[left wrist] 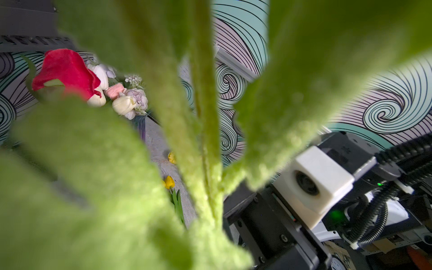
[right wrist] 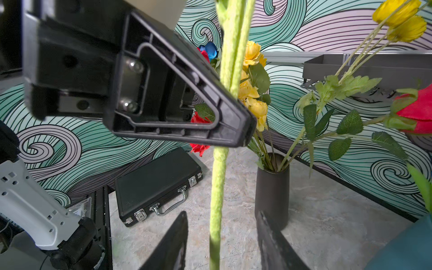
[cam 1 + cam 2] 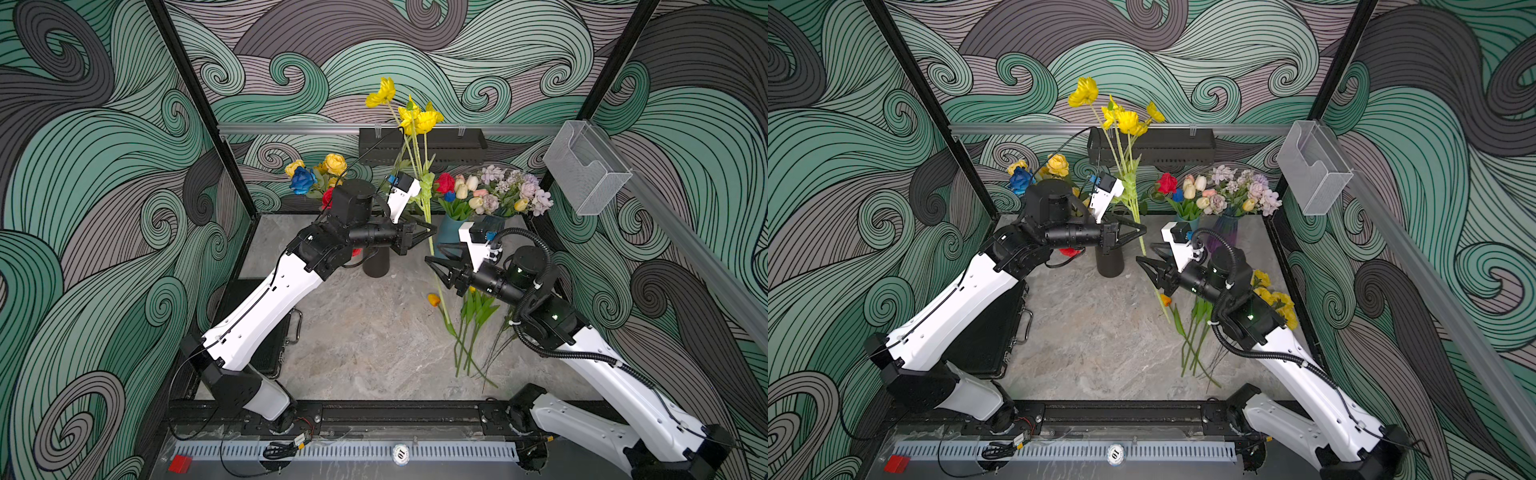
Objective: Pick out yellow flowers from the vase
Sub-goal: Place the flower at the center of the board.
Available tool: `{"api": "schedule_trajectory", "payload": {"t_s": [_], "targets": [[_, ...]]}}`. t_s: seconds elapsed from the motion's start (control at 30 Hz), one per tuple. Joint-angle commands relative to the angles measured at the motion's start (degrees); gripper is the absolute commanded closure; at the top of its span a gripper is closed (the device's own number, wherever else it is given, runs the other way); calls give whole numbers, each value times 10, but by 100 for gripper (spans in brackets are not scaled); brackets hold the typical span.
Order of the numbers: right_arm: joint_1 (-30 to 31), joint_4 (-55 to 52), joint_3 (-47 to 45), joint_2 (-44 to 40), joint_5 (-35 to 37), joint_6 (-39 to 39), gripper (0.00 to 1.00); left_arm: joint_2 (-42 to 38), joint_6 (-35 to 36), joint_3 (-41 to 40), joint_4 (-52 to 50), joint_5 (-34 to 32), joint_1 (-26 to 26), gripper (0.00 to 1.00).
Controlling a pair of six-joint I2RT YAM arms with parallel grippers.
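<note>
A black case (image 2: 159, 182) lies flat at the left edge of the counter (image 3: 365, 340), well left of the left jaws and partly under that arm. The black vase (image 3: 376, 266) stands just beside and below the left jaws. Its yellow roses (image 3: 335, 164), with a blue and a red one, rise left of those jaws, close to the back wall. The left jaws are pressed together on the stem of a tall yellow spray (image 3: 422, 120), held nearly upright and outside the vase. Its blooms stand high above the jaws, past the back rail (image 3: 291, 129). Just beneath, the right jaws are spread either side of the same stem, with a gap on each side in the right wrist view. Whether the stem's foot touches the counter I cannot tell. The teal vase (image 3: 451, 232) stands close behind the right jaws, its bouquet (image 3: 494, 191) leaning right of them. Laid tulips (image 3: 433, 299) lie flat on the counter below the right jaws and under that arm. Bare counter lies open between the arms, nearer the bases than both jaws. A clear box (image 3: 584, 166) juts from the right wall, well right of the right jaws
</note>
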Motion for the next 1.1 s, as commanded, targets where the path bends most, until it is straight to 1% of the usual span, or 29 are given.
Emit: {"api": "schedule_trajectory", "payload": {"t_s": [0.0,0.1,0.17,0.27,0.43,0.47,0.53,0.63,0.7,0.8,0.9,0.97,1.07], "targets": [[5,-8,20,2,-2,-12,65,8,2,3,15,19,-6,100],[6,-9,21,3,-1,-13,79,8,7,3,8,12,-6,100],[8,-11,22,5,1,-14,86,7,11,1,6,9,-6,100],[8,-13,24,4,2,-15,90,6,18,2,2,1,-6,97],[9,-16,26,6,8,-15,92,-13,42,-1,-19,-38,-5,77],[9,-19,26,7,10,-15,93,-21,50,-3,-26,-54,-6,72],[11,-26,26,7,12,-16,93,-42,57,-12,-43,-107,-5,65],[16,-35,24,8,3,-19,95,-122,80,-56,-39,-210,-5,53],[27,-40,21,11,-6,-23,95,-187,103,-107,-9,-282,-5,43],[55,-49,20,21,-7,-33,96,-283,128,-181,51,-353,-5,36],[84,-49,20,38,-6,-36,97,-369,161,-230,92,-386,-5,32],[103,-44,22,53,-7,-34,97,-411,176,-235,85,-401,-5,30],[136,-43,28,84,-11,-36,98,-448,190,-235,69,-403,-5,28]]}}
